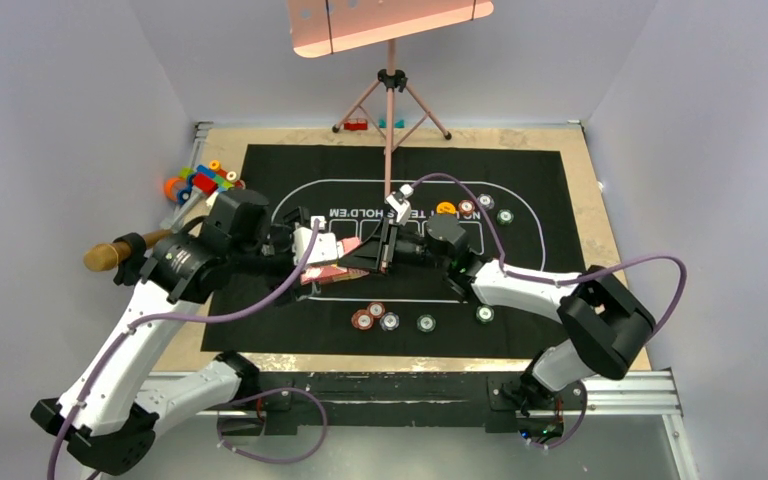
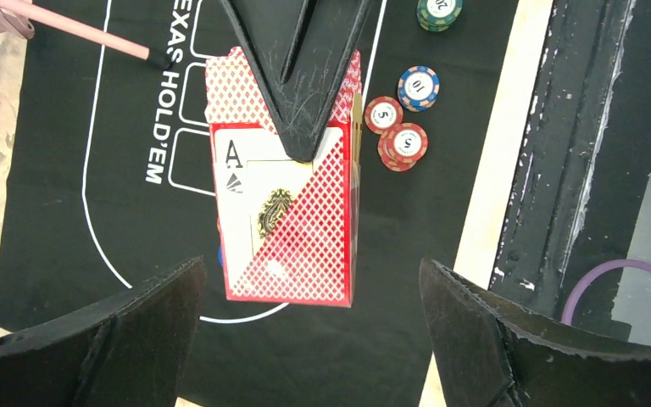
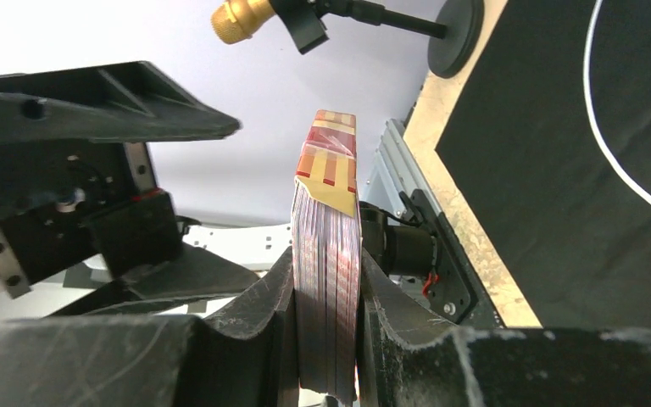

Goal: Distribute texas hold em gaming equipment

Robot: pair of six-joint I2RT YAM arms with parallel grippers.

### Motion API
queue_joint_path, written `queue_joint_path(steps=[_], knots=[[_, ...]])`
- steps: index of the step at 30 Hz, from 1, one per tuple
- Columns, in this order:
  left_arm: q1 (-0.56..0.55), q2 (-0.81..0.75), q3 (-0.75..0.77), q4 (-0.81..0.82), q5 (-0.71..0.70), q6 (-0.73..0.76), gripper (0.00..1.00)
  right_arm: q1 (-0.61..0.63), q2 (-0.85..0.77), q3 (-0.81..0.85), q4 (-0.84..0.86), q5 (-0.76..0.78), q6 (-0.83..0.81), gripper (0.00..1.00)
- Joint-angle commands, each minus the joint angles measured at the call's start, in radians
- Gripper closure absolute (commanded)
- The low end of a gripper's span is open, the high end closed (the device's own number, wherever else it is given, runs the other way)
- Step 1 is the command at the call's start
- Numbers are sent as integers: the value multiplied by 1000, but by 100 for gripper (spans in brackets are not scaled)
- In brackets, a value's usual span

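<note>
**Passing the card pack between hands, mid-air over the mat**

Holding the red, diamond-backed pack of playing cards (image 2: 288, 229) is your right hand (image 3: 326, 288). Its two fingers are clenched on the pack's broad faces and hold it upright above the black printed mat (image 1: 260, 180). Your left hand (image 2: 309, 280) is spread wide. Its fingers (image 2: 148, 331) stand on either side of the pack's free end, apart from its long edges and touching nothing.

I read this as the card step of the task, a pass of the pack from one hand to the other, with no card dealt yet. Part of the chip work looks settled. Striped poker chips (image 1: 370, 318) lie in a loose row near your side of the mat. A second group (image 1: 485, 201) sits at the far side next to an orange round button (image 1: 446, 208). The left wrist view shows red, blue and green chips (image 2: 403, 144) flat on the mat just beside the pack.

My advice for the next move:

- **Take the pack:** centre the left fingers on the pack's long edges, below the right fingertips, and close them evenly so the pack does not twist.
- **Hand over cleanly:** keep the right hand clenched until the left grip is firm.
- **Or retreat:** if you mean to leave the pack with the right hand, draw the left hand straight back. Watch the chips on the table (image 1: 600, 200) below.
</note>
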Motion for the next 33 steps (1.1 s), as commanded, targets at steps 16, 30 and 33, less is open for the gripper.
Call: queue_joint_path(steps=[16,30,33], knots=[[-2,25,-77,221,67,88,0,4,-107,121,-80,-35,-8,89],[-3,68,-76,136,124,121,1,5,-84,122,-46,-46,28,88],[-2,76,-69,156,118,112,7,6,-75,121,-29,-43,41,88]])
